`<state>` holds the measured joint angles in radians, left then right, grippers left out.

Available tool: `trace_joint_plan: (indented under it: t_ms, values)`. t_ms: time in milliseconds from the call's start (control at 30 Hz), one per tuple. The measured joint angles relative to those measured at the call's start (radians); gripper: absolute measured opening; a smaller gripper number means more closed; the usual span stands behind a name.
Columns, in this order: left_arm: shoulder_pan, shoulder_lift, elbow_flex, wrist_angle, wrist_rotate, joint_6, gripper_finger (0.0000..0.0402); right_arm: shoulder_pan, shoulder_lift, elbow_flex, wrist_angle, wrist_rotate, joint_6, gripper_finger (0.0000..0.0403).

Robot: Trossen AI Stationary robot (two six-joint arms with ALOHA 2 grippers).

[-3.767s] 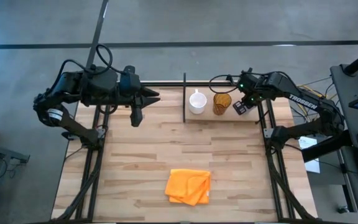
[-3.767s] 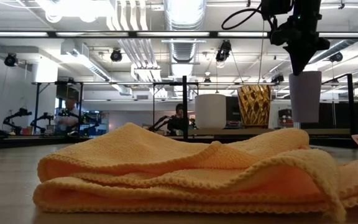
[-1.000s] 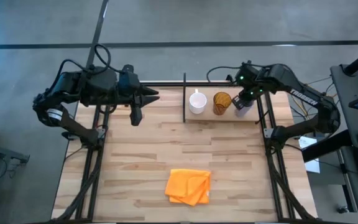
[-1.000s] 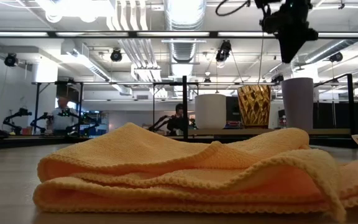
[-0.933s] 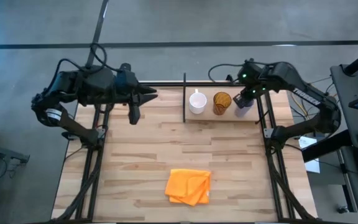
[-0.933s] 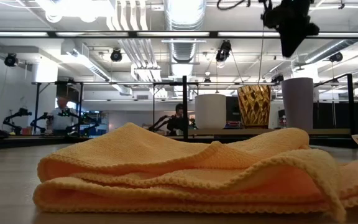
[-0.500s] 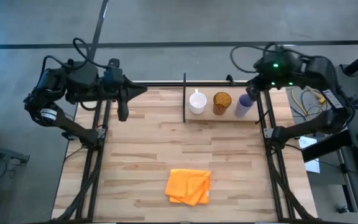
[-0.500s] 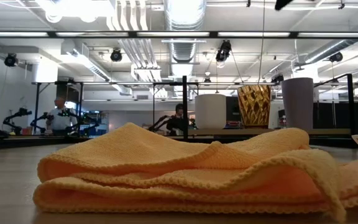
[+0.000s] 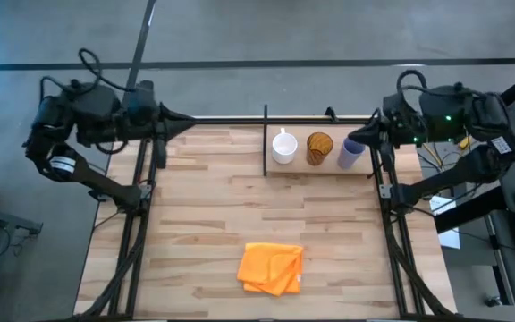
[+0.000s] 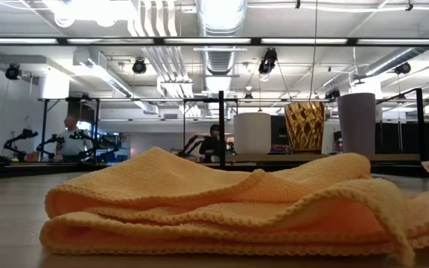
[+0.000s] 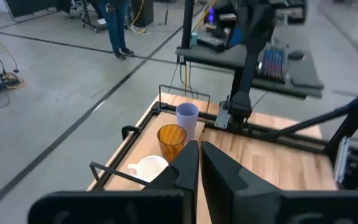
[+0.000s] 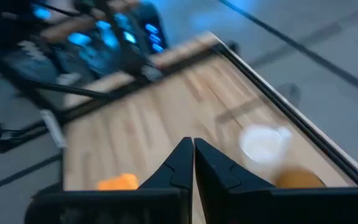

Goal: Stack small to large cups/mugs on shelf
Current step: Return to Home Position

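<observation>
Three vessels stand in a row on the shelf (image 9: 304,167) at the table's far side: a white mug (image 9: 283,148) beside the black divider (image 9: 265,143), an amber cup (image 9: 319,148), and a lavender tumbler (image 9: 350,154) at the right end. They also show in the low view: the mug (image 10: 252,132), the amber cup (image 10: 304,126), the tumbler (image 10: 357,123). My right gripper (image 9: 358,136) is shut and empty, just beyond the tumbler toward the far right corner. My left gripper (image 9: 184,120) is shut and empty at the far left edge.
An orange cloth (image 9: 272,267) lies crumpled on the tabletop near the front edge, and fills the lower part of the low view (image 10: 222,201). The wood between cloth and shelf is bare. People stand in the room beyond the table.
My right gripper has risen away from the lavender tumbler. The tumbler stays standing on the shelf. My left gripper has drawn back toward the table's far left corner.
</observation>
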<state>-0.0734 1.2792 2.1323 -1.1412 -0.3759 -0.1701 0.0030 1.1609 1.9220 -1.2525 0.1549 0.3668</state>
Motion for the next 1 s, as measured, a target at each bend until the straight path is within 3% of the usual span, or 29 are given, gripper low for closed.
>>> trace_joint_plan:
  t_ms: [100,267,700,867,1000]
  values:
    - [-0.002,-0.029,0.000,0.000,0.000,-0.007,0.0001,0.082,-0.001,-0.031,0.118,0.012,-0.045,0.0008]
    - [-0.038,-0.072,-0.006,-0.007,0.004,-0.007,0.0001,0.176,-0.004,-0.080,0.209,0.135,-0.104,0.0008]
    - [-0.045,-0.151,-0.039,-0.028,0.006,-0.001,0.0001,0.198,-0.031,-0.118,0.349,0.161,-0.203,0.0008]
    - [-0.045,-0.194,-0.121,-0.004,0.143,0.024,0.0001,0.198,-0.047,-0.156,0.447,0.160,-0.264,0.0008]
    - [-0.045,-0.242,-0.213,0.128,0.192,0.112,0.0000,0.198,-0.056,-0.178,0.458,0.161,-0.257,0.0008]
